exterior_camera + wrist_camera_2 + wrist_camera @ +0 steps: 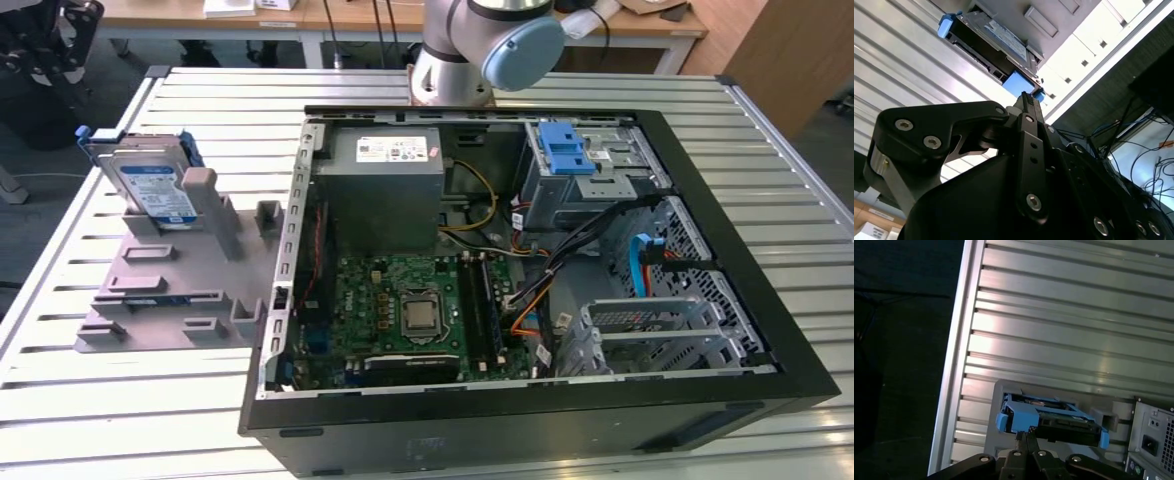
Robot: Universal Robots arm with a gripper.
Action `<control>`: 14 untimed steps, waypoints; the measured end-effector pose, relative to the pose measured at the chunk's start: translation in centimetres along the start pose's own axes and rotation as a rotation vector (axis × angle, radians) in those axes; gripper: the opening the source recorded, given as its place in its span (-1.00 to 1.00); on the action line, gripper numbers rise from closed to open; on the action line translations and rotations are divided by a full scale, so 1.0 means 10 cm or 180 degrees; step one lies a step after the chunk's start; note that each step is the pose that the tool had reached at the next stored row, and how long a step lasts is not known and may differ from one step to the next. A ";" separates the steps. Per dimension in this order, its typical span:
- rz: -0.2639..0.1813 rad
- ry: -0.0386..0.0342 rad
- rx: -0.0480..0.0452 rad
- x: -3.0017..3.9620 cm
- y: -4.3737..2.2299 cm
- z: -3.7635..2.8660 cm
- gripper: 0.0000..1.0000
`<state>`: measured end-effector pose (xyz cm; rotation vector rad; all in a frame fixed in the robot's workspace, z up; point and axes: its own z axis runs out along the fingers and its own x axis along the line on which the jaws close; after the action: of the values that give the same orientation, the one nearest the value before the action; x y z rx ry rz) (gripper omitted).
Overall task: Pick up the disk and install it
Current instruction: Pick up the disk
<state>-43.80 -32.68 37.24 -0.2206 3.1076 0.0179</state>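
Note:
The disk [154,185], a silver drive with a blue-and-white label in a blue carrier frame, stands on edge in a grey holder [167,285] on the table, at the exterior view's left. Both wrist views look at it from a distance: the disk [994,37] and the disk [1054,420] lie beyond the fingertips. My gripper [1025,436] has its two fingers pressed together with nothing between them, and it is apart from the disk. In the second wrist view the gripper [1027,100] lines up with the carrier's blue end. The arm's base [474,45] stands behind the computer.
An open computer case [694,330] lies on the slatted metal table [94,400]. Inside are a grey power supply [387,180], a motherboard [414,310], cables, and a grey drive cage topped by a blue bracket [567,150]. The table's edge [951,390] drops to dark floor.

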 end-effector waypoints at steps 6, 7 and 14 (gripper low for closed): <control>-0.0115 0.0001 -0.0003 0.000 0.000 0.003 -0.79; -0.0138 0.0001 -0.0004 0.000 0.000 0.003 -0.79; -0.0310 0.0003 -0.0008 0.000 0.000 0.006 -0.79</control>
<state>-43.80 -32.68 37.18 -0.3717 3.0938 0.0198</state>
